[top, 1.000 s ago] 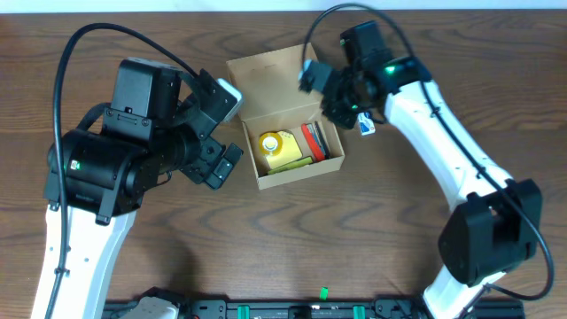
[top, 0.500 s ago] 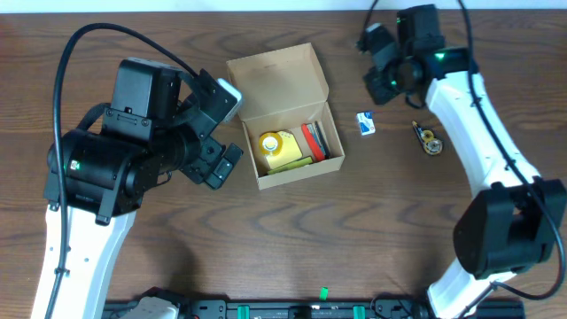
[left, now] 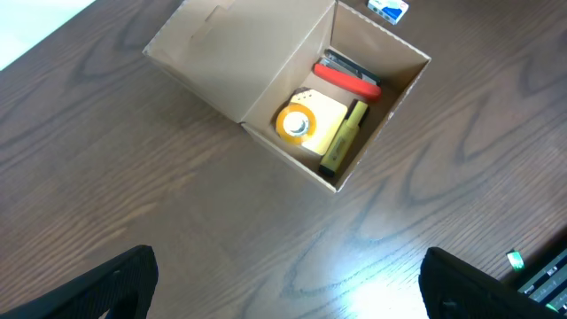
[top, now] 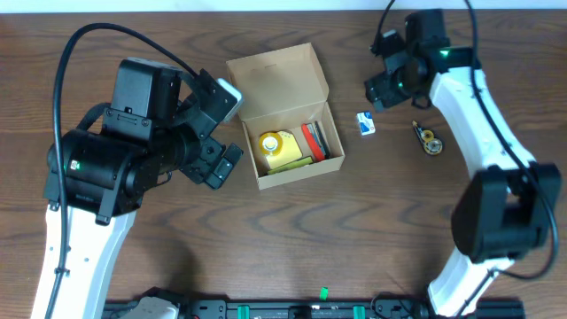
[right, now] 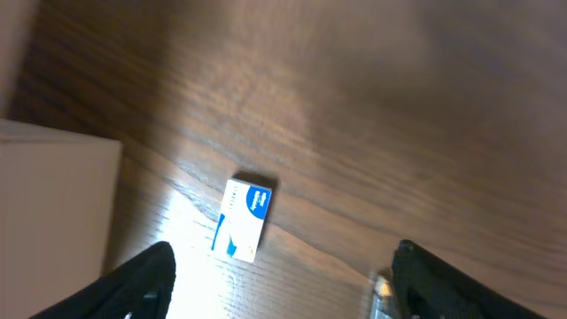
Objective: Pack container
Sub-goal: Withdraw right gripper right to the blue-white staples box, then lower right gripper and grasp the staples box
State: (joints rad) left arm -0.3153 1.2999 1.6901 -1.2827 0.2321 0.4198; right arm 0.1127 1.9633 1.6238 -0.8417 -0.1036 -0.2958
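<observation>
Two grippers stood spread and empty: the right gripper [right: 283, 259] hung above the small blue-white box [right: 244, 220] right of the container [top: 298, 174], seemingly to collect it; the left gripper [left: 288, 263] hovered aside.

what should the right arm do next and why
Probably lower the right tool onto the small white-and-blue box. That box lies flat on the table, just right of the container, and shows between the tool's fingers in the wrist view. The jaws stand open and empty, and the container's lid is open, so a grasp looks like the natural step.
</observation>
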